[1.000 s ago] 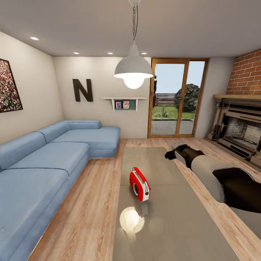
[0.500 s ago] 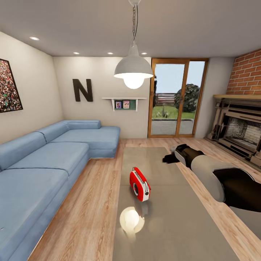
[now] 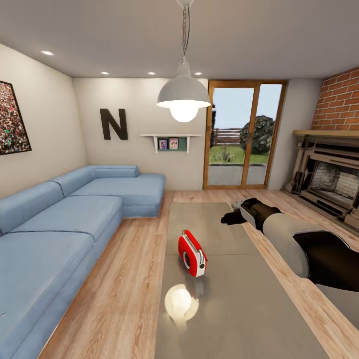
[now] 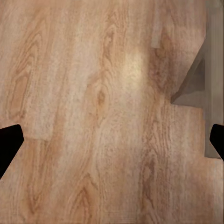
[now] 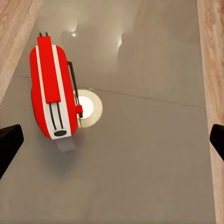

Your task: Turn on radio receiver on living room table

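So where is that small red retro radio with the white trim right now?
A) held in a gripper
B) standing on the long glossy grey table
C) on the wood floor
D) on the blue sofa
B: the small red retro radio stands upright on the long glossy grey table, nothing touching it.

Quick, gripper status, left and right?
Left gripper: open, holding nothing, over the wood floor.
Right gripper: open, holding nothing, above the table, clear of the radio receiver.

Red radio receiver (image 3: 192, 253) with white stripes on glossy grey table (image 3: 239, 299) — blue sofa (image 3: 65, 219), light wood-grain floor (image 4: 93, 116), black N (image 3: 113, 123).
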Available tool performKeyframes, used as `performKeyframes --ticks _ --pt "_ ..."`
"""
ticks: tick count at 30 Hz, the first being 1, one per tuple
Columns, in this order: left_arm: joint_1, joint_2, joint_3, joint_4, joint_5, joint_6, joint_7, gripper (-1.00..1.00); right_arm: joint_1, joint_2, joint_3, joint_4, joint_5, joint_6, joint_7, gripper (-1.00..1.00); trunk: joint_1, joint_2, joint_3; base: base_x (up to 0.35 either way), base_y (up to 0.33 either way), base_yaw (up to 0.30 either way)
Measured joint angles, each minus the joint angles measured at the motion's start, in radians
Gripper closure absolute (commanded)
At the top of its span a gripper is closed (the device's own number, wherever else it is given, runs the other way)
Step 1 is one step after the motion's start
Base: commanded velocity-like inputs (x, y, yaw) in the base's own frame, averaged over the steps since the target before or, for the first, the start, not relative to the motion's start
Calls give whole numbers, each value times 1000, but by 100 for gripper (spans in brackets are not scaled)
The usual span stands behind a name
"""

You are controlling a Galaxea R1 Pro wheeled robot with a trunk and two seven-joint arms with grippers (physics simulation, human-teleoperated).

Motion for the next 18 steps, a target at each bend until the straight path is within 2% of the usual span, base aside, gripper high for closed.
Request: performKeyframes --ticks 2,3,10,16,18 --pt "0 27 0 -12 2 -3 -1 -100 0 4 -1 0 -1 1 8 -100 0 0 0 0 0 0" --pt "1 32 -1 -14 3 -6 -1 -100 0 10 -1 0 -1 1 9 -100 0 0 0 0 0 0" --pt "0 38 -6 -24 3 -6 -8 -100 0 28 1 1 -1 1 14 -100 0 0 0 0 0 0" --pt "0 45 -3 -15 4 -13 -11 -100 0 62 4 1 5 1 13 -100 0 0 0 0 0 0" --pt "0 45 -4 -14 4 -13 -11 -100 0 65 5 1 6 1 13 -100 0 0 0 0 0 0"
